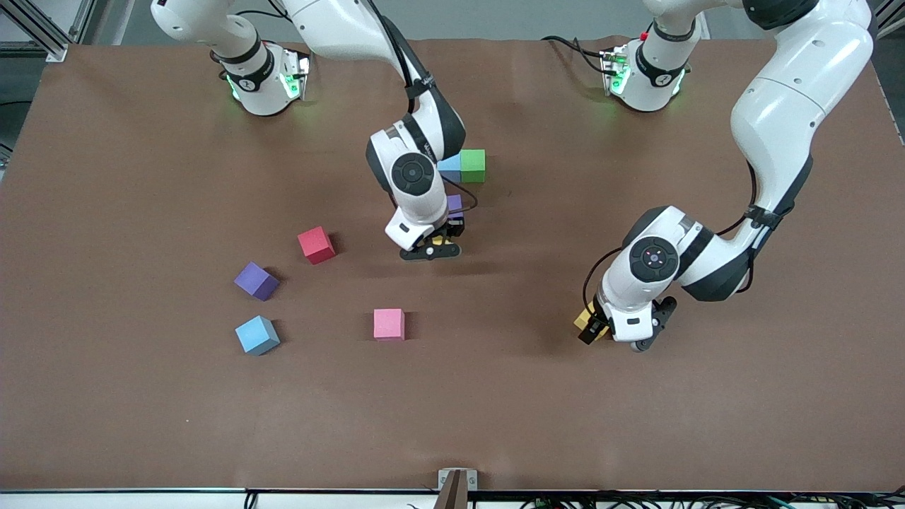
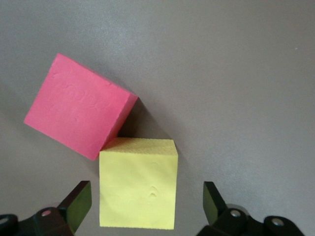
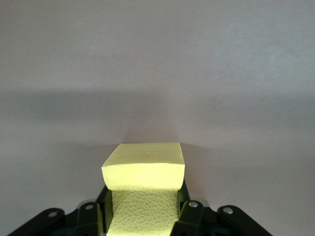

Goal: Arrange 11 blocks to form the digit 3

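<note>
- You have even, bright overhead light on the brown surface; soft shadows fall beside each arm and cube.
- No glare in your front view, which is sharp throughout.
- Your right wrist view shows a broad dim band across the surface.
- Your left wrist view blurs at its nearest edge.

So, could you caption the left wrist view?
Open left gripper straddling a yellow block that touches a pink block.

No readable text in any view

The blocks, the brown table and both arms carry no legible words, numbers or labels; markings on the arm casings are too small to read.
</note>
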Motion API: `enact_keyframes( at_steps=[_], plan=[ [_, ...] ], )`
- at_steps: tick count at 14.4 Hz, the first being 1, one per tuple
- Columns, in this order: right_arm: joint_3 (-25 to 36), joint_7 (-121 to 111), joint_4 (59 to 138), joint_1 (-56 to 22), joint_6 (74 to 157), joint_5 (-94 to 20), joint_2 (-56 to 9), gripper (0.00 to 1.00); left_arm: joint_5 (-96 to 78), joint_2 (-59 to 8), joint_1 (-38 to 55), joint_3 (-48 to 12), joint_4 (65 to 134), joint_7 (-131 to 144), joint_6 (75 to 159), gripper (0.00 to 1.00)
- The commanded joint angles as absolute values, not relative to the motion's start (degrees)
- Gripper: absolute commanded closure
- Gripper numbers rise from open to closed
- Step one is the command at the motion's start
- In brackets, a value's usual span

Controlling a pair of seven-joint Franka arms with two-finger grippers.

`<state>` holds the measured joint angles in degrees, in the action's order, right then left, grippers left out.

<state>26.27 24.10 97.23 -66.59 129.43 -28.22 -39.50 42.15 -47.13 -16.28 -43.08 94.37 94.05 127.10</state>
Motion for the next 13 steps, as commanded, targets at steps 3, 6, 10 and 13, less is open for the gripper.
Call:
enact_keyframes(
  at_steps=[3, 6, 10, 13],
  plan=[
    [27.7, 24.1, 102.5, -66.8, 129.6, -29.0, -36.0, 0.98, 42.5, -47.3, -16.1, -42.3, 95.0, 93.4, 127.8, 0.0],
    [27.9, 24.1, 104.9, -67.1, 129.9, -29.0, -33.9, 0.98, 42.9, -47.9, -16.1, -42.0, 94.9, 93.3, 128.9, 0.14],
    [27.9, 24.2, 105.4, -67.2, 130.7, -29.0, -33.7, 0.98, 43.1, -48.1, -16.0, -42.0, 94.7, 93.5, 129.1, 0.61],
    [27.9, 24.5, 105.6, -67.4, 131.0, -29.0, -33.9, 0.98, 42.5, -47.6, -15.9, -42.0, 95.0, 96.9, 129.0, 0.69]
  ],
)
